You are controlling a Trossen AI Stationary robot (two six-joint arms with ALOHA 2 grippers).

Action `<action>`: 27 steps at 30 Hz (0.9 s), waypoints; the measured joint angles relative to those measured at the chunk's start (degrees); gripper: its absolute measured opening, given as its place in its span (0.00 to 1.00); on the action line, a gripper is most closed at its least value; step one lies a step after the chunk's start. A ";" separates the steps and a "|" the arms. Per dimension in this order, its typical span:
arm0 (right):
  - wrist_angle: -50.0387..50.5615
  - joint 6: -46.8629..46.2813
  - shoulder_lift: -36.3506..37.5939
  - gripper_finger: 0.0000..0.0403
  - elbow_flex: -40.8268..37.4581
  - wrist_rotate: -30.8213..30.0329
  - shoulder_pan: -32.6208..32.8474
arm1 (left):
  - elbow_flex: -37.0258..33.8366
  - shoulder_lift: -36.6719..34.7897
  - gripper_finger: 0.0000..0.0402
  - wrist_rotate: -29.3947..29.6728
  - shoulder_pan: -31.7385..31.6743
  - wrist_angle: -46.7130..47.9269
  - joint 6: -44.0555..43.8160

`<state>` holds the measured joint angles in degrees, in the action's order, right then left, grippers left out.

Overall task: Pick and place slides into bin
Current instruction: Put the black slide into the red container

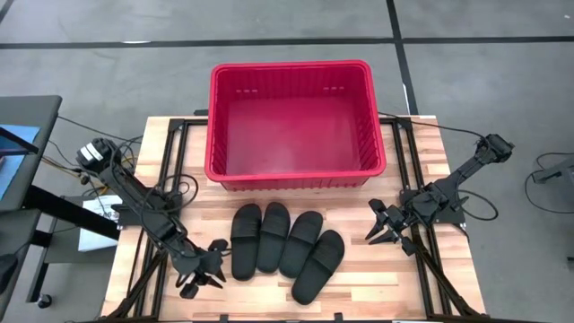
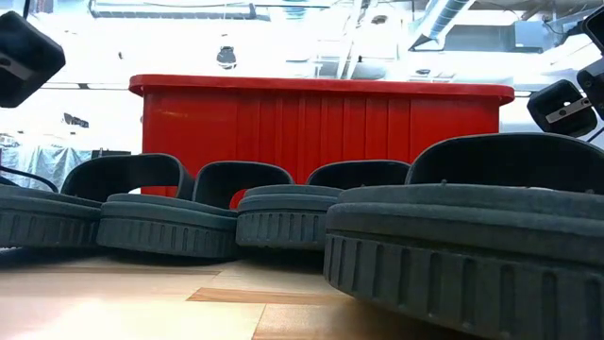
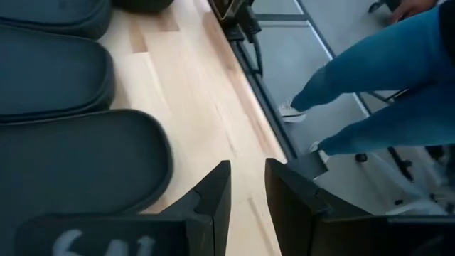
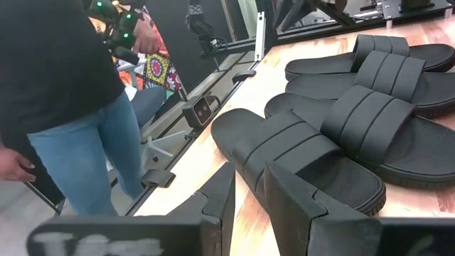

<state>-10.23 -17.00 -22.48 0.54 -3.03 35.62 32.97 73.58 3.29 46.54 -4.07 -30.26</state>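
Four black slides lie side by side, soles down, on the wooden table: one at the left, two in the middle, and one nearest the front edge at the right. The red bin stands empty behind them; its wall also shows in the low view. My left gripper is open and empty just left of the leftmost slide, whose sole shows in the left wrist view. My right gripper is open and empty, right of the row, facing the slides.
A person in blue jeans stands beside the table's near edge, seen in the left wrist view and the right wrist view. Black frame rails and cables run along both sides of the table. Bare wood lies between the slides and the grippers.
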 joint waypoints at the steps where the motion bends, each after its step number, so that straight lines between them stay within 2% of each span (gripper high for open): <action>1: 0.00 -0.01 0.00 0.17 0.01 0.00 0.00 | 0.00 0.34 0.19 0.00 0.00 -0.67 -0.64; 10: -0.01 -0.01 0.00 0.17 0.00 0.00 0.00 | 0.00 3.41 0.20 0.50 -1.28 -6.27 -4.84; 17: -0.01 0.00 0.00 0.17 0.00 0.00 0.00 | -0.02 5.45 0.31 0.84 -2.01 -15.75 -5.84; 22: 0.00 0.00 0.00 0.17 0.00 0.00 0.00 | -0.02 6.80 0.39 4.34 -1.92 -18.58 -6.17; 27: -0.01 0.01 0.00 0.17 0.01 -0.01 0.00 | -0.02 7.17 0.42 9.73 -1.14 -17.45 -6.00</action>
<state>-10.24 -16.99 -22.48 0.54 -3.04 35.62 32.95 80.75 13.01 45.40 -21.52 -36.25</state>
